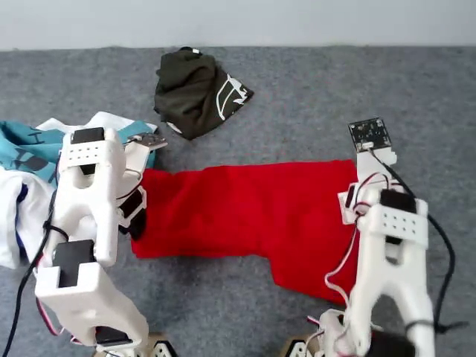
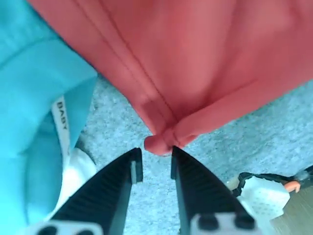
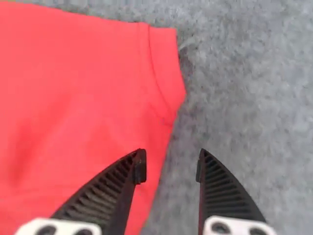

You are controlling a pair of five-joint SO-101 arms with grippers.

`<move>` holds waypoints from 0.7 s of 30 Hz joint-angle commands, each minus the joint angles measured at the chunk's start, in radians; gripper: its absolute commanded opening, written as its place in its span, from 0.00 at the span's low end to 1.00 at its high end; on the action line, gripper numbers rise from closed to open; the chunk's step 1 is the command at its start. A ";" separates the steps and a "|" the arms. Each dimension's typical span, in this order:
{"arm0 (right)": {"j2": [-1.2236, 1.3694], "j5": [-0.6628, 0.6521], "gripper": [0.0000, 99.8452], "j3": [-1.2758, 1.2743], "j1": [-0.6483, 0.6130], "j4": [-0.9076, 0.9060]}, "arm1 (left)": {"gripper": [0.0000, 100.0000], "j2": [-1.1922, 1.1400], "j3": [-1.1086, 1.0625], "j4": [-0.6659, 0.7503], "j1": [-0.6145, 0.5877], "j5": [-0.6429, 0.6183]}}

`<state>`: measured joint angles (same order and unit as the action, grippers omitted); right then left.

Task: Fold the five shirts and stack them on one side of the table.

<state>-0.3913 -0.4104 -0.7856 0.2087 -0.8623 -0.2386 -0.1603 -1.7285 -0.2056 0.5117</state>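
Red shirt (image 1: pixel 245 216) spread across the middle of the bench (image 1: pixel 312 89). Left fingers (image 2: pixel 117 186), narrowly parted and empty, sit just short of its bunched corner, beside the teal shirt (image 2: pixel 29 98). Right fingers (image 3: pixel 117 186), wider and empty, straddle its opposite edge. Dark shirt (image 1: pixel 195 91) lies crumpled behind.

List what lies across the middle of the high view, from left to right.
In order: white shirt → left arm → red shirt → right arm.
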 commanded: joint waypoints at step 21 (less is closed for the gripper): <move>0.374 -0.064 0.01 0.028 0.016 0.263 | 0.10 0.058 0.025 -0.028 -0.006 0.018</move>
<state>-0.0230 -0.4611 -0.7810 0.2163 -0.5984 -0.2386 -0.1603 -1.7285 -0.2056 0.5209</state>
